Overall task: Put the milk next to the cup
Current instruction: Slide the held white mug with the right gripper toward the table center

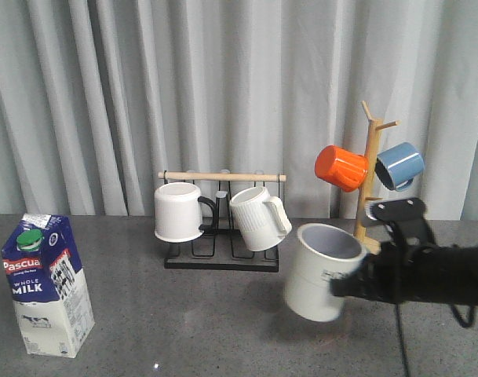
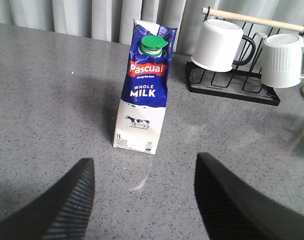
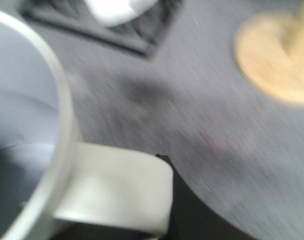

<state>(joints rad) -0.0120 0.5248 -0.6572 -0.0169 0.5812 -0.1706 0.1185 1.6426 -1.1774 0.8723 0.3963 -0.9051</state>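
The milk [image 1: 48, 283] is a tall blue-and-white carton with a green cap, upright at the table's front left; it also shows in the left wrist view [image 2: 143, 91]. My left gripper [image 2: 144, 200] is open and empty, a short way in front of the carton. My right gripper [image 1: 350, 284] is shut on the handle [image 3: 119, 187] of the pale grey-green cup [image 1: 320, 271] and holds it tilted above the table, right of centre. The cup's bluish-grey inside [image 3: 17, 125] shows at the left of the blurred right wrist view.
A black rack [image 1: 220, 258] with a wooden bar holds a white mug with a black handle [image 1: 180, 211] and a ribbed white mug [image 1: 257, 217] at the back centre. A wooden mug tree [image 1: 370, 177] at the right carries an orange mug [image 1: 341, 167] and a blue mug [image 1: 399, 165].
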